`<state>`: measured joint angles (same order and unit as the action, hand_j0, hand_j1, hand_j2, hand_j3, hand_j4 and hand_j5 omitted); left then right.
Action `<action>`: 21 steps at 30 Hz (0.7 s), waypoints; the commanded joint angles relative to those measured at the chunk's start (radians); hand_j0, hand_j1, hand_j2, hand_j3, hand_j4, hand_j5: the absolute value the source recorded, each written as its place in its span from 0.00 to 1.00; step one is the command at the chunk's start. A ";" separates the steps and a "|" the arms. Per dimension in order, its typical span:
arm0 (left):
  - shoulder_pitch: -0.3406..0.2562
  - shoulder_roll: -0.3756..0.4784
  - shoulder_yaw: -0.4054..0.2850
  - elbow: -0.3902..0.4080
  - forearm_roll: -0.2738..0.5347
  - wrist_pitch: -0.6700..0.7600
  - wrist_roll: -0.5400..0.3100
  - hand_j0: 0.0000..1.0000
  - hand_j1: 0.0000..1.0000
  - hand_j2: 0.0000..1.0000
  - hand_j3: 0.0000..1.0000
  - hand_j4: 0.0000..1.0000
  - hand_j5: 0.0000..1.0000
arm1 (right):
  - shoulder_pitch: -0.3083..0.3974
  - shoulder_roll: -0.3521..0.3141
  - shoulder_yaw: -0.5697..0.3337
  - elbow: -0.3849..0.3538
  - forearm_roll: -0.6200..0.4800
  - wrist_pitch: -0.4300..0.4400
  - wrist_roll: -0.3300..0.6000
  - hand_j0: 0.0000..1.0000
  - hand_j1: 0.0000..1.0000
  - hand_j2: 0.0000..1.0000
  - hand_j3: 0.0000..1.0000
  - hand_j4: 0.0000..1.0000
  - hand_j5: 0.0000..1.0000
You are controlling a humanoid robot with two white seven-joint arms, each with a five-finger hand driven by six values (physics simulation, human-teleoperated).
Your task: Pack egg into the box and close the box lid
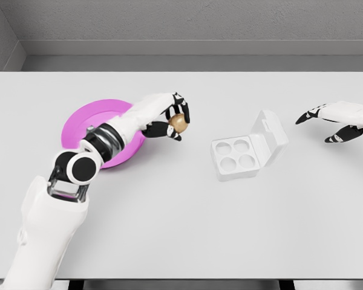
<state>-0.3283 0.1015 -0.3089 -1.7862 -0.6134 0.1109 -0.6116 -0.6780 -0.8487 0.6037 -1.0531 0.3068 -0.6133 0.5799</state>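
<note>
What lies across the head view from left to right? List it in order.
Pink plate → brown egg held in the left hand → white egg box, lid open, four cups empty → right hand, fingers spread, holding nothing.

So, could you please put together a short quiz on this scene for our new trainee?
1. True or false: the box has its lid open and all four cups empty.
2. Which hand holds the egg? A) the left hand B) the right hand C) neither
3. Fill in: the left arm reaches across the ____ plate.

Key:
1. True; the lid leans open on the box's right side, and no egg sits in any cup.
2. A; its fingers are curled around the egg, while the right hand is open, right of the box, holding nothing.
3. Pink.
</note>
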 commanded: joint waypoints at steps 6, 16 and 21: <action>0.000 -0.049 -0.035 0.005 0.000 -0.020 0.001 0.28 0.28 0.28 0.28 0.28 0.28 | 0.000 -0.001 -0.001 -0.001 -0.005 0.002 0.000 0.81 0.81 0.81 0.81 0.81 0.81; -0.032 -0.102 -0.085 0.074 -0.032 -0.020 0.001 0.27 0.27 0.27 0.27 0.27 0.27 | 0.000 0.005 -0.001 0.001 -0.005 0.002 0.000 0.81 0.81 0.81 0.81 0.81 0.81; -0.060 -0.102 -0.118 0.134 -0.032 -0.022 0.001 0.27 0.27 0.27 0.27 0.27 0.27 | 0.000 0.005 0.001 0.001 -0.005 0.002 0.000 0.81 0.81 0.81 0.81 0.81 0.81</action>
<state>-0.3881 0.0015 -0.4142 -1.6742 -0.6487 0.0900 -0.6116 -0.6780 -0.8428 0.6049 -1.0522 0.3079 -0.6133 0.5801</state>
